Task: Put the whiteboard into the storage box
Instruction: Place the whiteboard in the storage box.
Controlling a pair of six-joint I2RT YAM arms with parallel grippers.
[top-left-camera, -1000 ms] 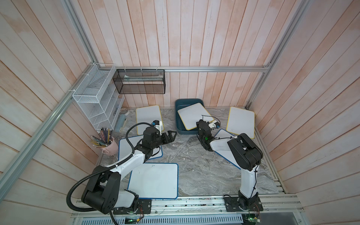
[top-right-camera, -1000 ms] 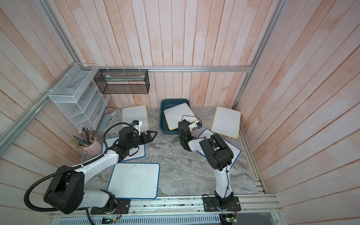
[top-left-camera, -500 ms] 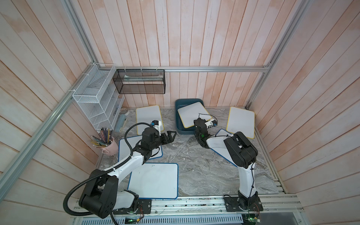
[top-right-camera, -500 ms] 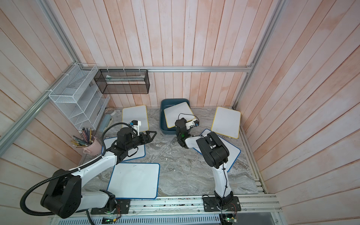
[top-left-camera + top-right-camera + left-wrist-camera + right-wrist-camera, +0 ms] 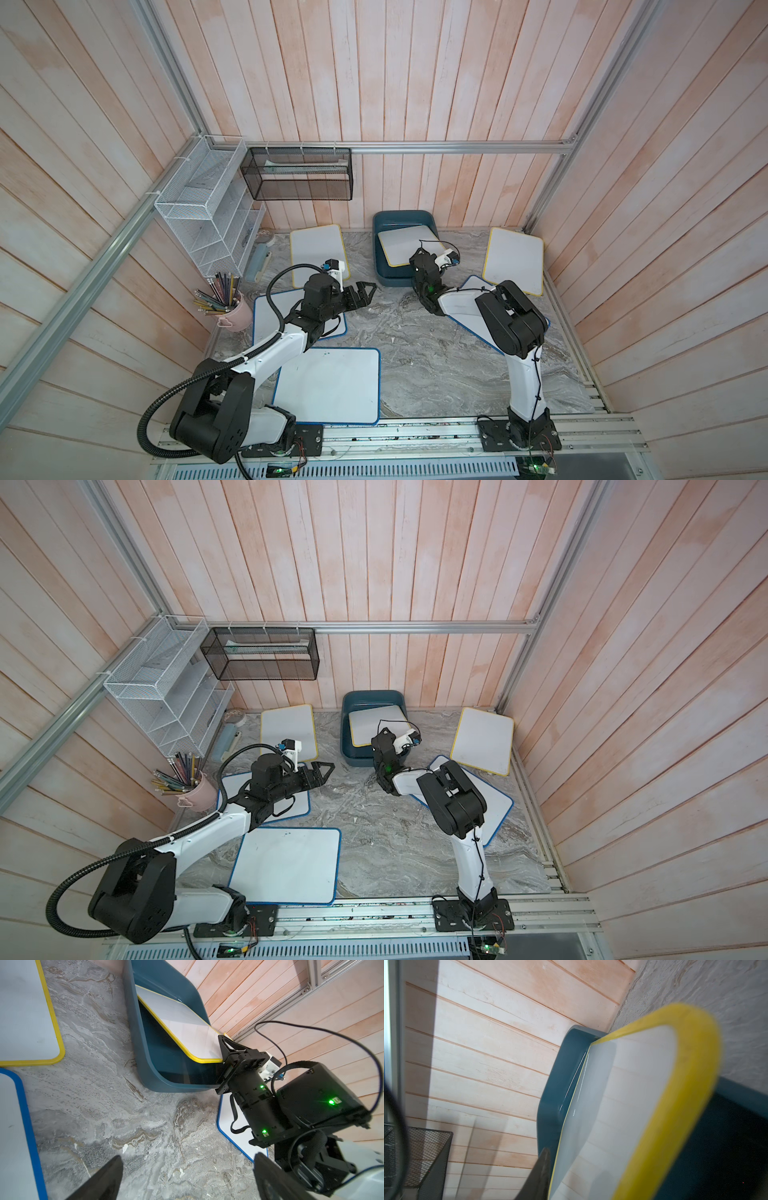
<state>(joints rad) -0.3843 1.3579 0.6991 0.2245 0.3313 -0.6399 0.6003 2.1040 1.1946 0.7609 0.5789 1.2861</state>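
We reached our white-and-black left arm point(image 5: 270, 353) low toward the dark teal plastic storage box point(image 5: 399, 216), its left gripper point(image 5: 368, 293) hovering just short of the box's near corner with jaws spread wide. Our right arm point(image 5: 523, 374) folded sharply at the elbow. Its right gripper point(image 5: 223, 1051) sat at the box's other near corner, jaw gap unclear.

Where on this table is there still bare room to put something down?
The widest bare patch of the marble table lies mid-table, bordered by the storage box, the big blue-framed whiteboard in front and the right arm. A narrow strip runs between the box and the back yellow-framed whiteboard. The left side is crowded: another whiteboard and the pencil cup.
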